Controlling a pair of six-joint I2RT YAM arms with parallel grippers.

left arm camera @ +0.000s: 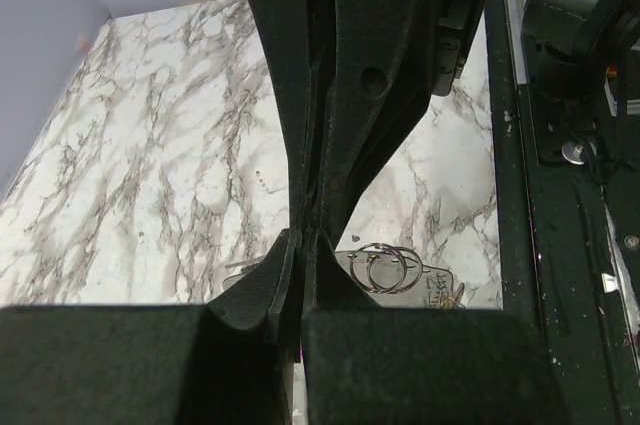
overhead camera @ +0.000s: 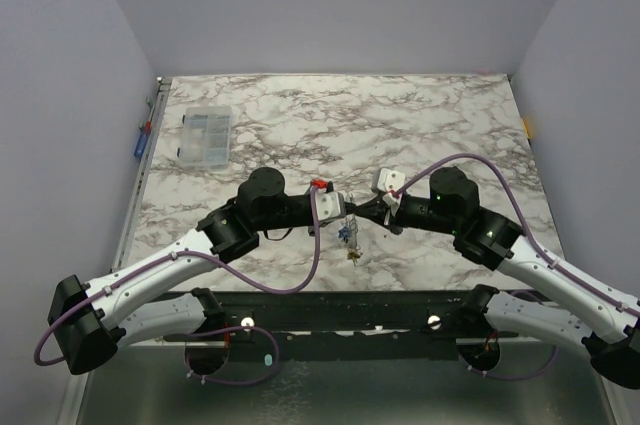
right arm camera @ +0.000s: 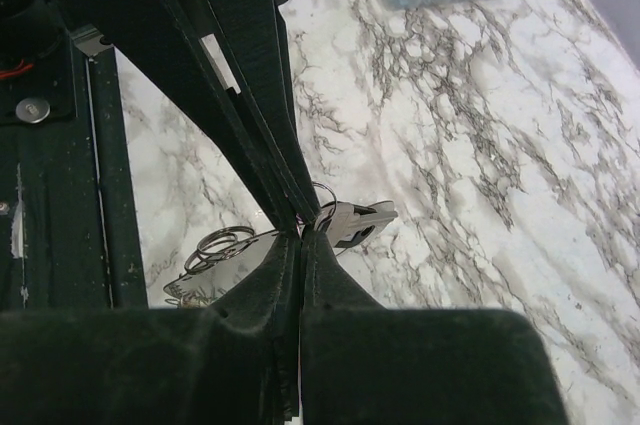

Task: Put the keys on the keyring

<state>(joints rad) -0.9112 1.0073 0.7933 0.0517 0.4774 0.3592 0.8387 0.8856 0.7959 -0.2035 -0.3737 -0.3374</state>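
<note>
White-and-grey marbled worktop (overhead camera: 430, 125), pale lilac walls on three sides, black rail (overhead camera: 340, 311) along the near edge. The far half is bare marble with plenty of room. The only thing there is a clear plastic compartment box (overhead camera: 203, 135) at the far-left, close to the left edge and well apart from the arms.

Both arms reach inward and meet tip to tip over the near-centre of the worktop, not far from the black rail. Left gripper (left arm camera: 306, 245) is closed, fingers pressed flat together. Right gripper (right arm camera: 300, 235) is closed too, its tips butting against the left's tips at one spot.

The small silvery and blue-headed metal keys (overhead camera: 350, 241) hang in a bunch right under that meeting point; the top view is too small to count them, but they hang clear of the marble. The thin silvery wire keyring (left arm camera: 386, 268) shows in the left wrist view as overlapping loops just beside the fingertips, with flat key blades next to it. The right wrist view has one silvery key touching the pinch and more loops to the left.

What sits inside either pinch is hidden by the black fingers. The lower third of both wrist views is blocked by the gripper bodies. Which loop is which cannot be told.
</note>
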